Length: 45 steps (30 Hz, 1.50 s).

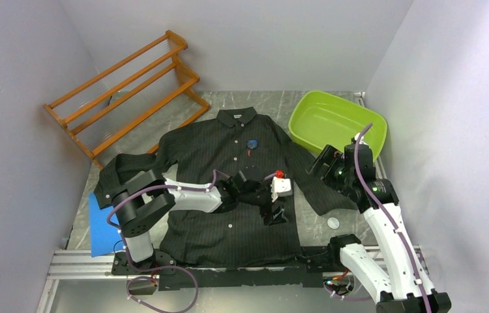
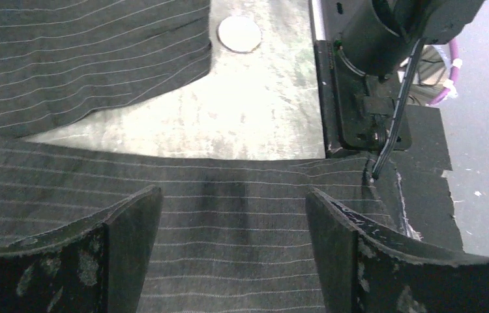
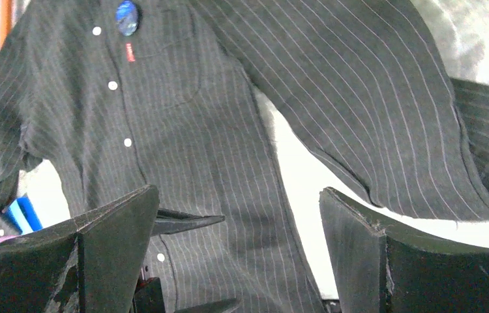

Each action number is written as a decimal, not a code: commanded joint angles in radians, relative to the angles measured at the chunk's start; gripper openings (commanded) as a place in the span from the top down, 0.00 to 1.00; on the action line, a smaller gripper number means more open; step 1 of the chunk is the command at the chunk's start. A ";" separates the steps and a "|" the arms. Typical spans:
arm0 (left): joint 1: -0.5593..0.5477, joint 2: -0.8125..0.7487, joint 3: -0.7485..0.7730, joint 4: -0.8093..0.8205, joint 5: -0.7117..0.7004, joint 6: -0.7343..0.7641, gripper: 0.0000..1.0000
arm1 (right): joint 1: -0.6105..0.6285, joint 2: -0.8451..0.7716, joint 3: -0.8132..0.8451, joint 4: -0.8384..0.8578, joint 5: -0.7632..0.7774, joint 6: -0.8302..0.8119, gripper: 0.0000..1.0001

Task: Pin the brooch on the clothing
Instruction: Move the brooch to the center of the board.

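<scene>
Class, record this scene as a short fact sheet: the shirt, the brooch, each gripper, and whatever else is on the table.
Shirt: black, pinstriped, laid flat with the front up
Brooch: round, blue, on the chest just above the red mark
Left gripper: open, low over the shirt's front
Right gripper: open, holding nothing, near the sleeve
Other items: green basin, wooden rack, blue pad, small round disc

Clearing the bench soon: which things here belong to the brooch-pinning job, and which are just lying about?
Job: pinstriped shirt; blue brooch, on its chest.
Lying about: green basin; wooden rack; blue sheet; small round disc.
</scene>
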 commanded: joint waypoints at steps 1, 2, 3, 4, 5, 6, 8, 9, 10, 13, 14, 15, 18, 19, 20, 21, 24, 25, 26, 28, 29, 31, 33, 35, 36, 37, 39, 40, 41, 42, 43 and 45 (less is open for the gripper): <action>-0.005 0.054 0.059 0.057 0.152 0.003 0.16 | -0.003 -0.044 0.000 -0.097 0.090 0.071 0.03; -0.010 0.061 0.064 0.066 0.168 0.008 0.17 | -0.004 -0.057 -0.013 -0.105 0.103 0.072 0.03; -0.013 0.069 0.066 0.072 0.173 0.018 0.18 | -0.004 -0.071 -0.027 -0.110 0.117 0.072 0.03; -0.018 0.078 0.068 0.082 0.172 0.034 0.18 | -0.004 -0.083 -0.039 -0.110 0.125 0.072 0.03; -0.026 0.085 0.069 0.086 0.172 0.047 0.18 | -0.004 -0.094 -0.052 -0.105 0.126 0.069 0.03; -0.029 0.095 0.077 0.086 0.173 0.061 0.18 | -0.005 -0.101 -0.059 -0.099 0.123 0.063 0.04; -0.035 0.115 0.098 0.069 0.170 0.074 0.19 | -0.006 -0.101 -0.069 -0.087 0.109 0.045 0.03; -0.037 0.127 0.113 0.054 0.168 0.078 0.19 | -0.006 -0.098 -0.070 -0.080 0.107 0.031 0.04; -0.042 0.138 0.128 0.038 0.166 0.085 0.20 | -0.006 -0.087 -0.070 -0.072 0.105 0.015 0.04; -0.061 0.170 0.165 0.011 0.160 0.145 0.21 | -0.012 -0.050 -0.061 -0.035 0.107 -0.023 0.03; -0.070 0.179 0.166 0.027 0.173 0.175 0.21 | -0.017 -0.033 -0.046 -0.025 0.102 -0.033 0.03; -0.078 0.191 0.164 0.066 0.190 0.210 0.21 | -0.024 -0.008 -0.023 -0.016 0.095 -0.046 0.02; -0.094 0.226 0.170 0.128 0.202 0.289 0.20 | -0.044 0.061 0.088 -0.003 0.052 -0.079 0.01; -0.094 0.243 0.193 0.115 0.204 0.306 0.20 | -0.046 0.075 0.123 0.006 0.024 -0.088 0.01; -0.094 0.262 0.227 0.078 0.206 0.327 0.21 | -0.047 0.085 0.163 0.018 -0.005 -0.097 0.01; -0.093 0.284 0.276 0.024 0.214 0.352 0.21 | -0.047 0.088 0.186 0.031 -0.029 -0.100 0.01; -0.095 0.371 0.446 -0.160 0.247 0.444 0.27 | -0.049 0.087 0.225 0.077 -0.093 -0.094 0.01; -0.097 0.399 0.519 -0.220 0.255 0.477 0.29 | -0.049 0.084 0.234 0.090 -0.116 -0.094 0.01; -0.099 0.425 0.567 -0.265 0.257 0.504 0.30 | -0.049 0.081 0.241 0.096 -0.128 -0.094 0.01; -0.101 0.467 0.637 -0.325 0.267 0.549 0.31 | -0.049 0.079 0.253 0.101 -0.148 -0.101 0.01; -0.101 0.485 0.663 -0.336 0.275 0.560 0.31 | -0.049 0.075 0.257 0.102 -0.155 -0.105 0.01; -0.102 0.518 0.711 -0.361 0.302 0.593 0.33 | -0.049 0.065 0.260 0.105 -0.164 -0.116 0.01; -0.102 0.547 0.751 -0.382 0.333 0.614 0.34 | -0.049 0.044 0.258 0.115 -0.153 -0.132 0.01; -0.105 0.574 0.786 -0.388 0.359 0.632 0.36 | -0.050 0.013 0.247 0.132 -0.138 -0.140 0.02; -0.106 0.587 0.798 -0.376 0.370 0.631 0.38 | -0.049 -0.001 0.243 0.135 -0.132 -0.145 0.02; -0.107 0.598 0.808 -0.363 0.380 0.624 0.39 | -0.049 -0.011 0.242 0.135 -0.126 -0.151 0.02; -0.110 0.620 0.827 -0.329 0.397 0.605 0.40 | -0.049 -0.021 0.239 0.125 -0.112 -0.165 0.02; -0.112 0.633 0.838 -0.315 0.403 0.593 0.39 | -0.049 -0.024 0.240 0.116 -0.106 -0.172 0.02; -0.114 0.645 0.851 -0.306 0.403 0.588 0.39 | -0.050 -0.022 0.242 0.109 -0.103 -0.178 0.02; -0.116 0.658 0.870 -0.303 0.401 0.586 0.37 | -0.049 -0.022 0.240 0.104 -0.101 -0.183 0.02; -0.118 0.668 0.881 -0.300 0.401 0.587 0.35 | -0.049 -0.022 0.240 0.098 -0.101 -0.184 0.02; -0.124 0.678 0.890 -0.287 0.407 0.594 0.34 | -0.049 -0.024 0.234 0.093 -0.104 -0.187 0.02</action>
